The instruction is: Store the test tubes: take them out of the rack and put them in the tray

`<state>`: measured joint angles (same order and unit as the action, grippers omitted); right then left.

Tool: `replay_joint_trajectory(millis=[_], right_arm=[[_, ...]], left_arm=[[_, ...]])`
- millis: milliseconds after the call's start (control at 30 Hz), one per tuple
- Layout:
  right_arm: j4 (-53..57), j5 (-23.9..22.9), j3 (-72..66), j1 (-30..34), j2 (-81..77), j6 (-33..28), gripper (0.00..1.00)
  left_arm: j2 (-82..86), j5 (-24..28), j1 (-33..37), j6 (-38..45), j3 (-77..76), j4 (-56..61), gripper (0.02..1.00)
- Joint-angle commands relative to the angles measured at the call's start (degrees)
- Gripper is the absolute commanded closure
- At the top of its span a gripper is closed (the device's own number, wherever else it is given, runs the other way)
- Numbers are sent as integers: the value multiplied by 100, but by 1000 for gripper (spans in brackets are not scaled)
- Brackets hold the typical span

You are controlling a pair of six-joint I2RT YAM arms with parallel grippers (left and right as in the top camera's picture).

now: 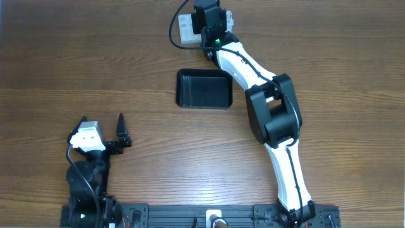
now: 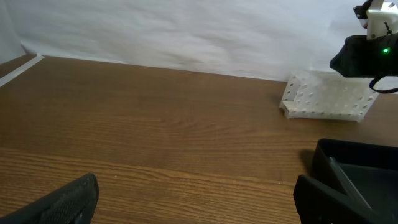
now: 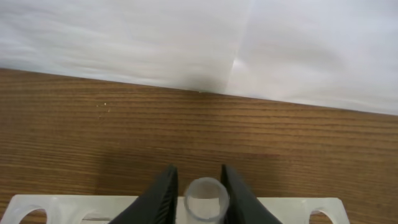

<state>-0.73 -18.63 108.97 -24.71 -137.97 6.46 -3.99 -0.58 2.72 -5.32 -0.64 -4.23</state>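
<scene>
The white test tube rack stands at the far edge of the table, also seen in the left wrist view. My right gripper hovers over it. In the right wrist view its fingers press closely on either side of a clear test tube standing upright in the rack. The black tray lies in the table's middle, nearer than the rack, and holds a clear test tube along its left side. My left gripper is raised at the near left, open and holding nothing, far from the rack and the tray.
The right arm's white links stretch across the tray's right side. A white wall rises just behind the rack. Bare wooden table spreads to the left of the tray.
</scene>
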Motion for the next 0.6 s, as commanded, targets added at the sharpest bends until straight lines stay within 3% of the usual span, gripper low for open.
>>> replay_joint_trajectory(millis=[33, 600], right_arm=[[-13, -33, 151, 42, -90, 11, 888], [184, -57, 151, 37, 640, -129, 930]], left_arm=[[13, 57, 28, 103, 31, 4, 18], [13, 57, 28, 103, 31, 4, 20]])
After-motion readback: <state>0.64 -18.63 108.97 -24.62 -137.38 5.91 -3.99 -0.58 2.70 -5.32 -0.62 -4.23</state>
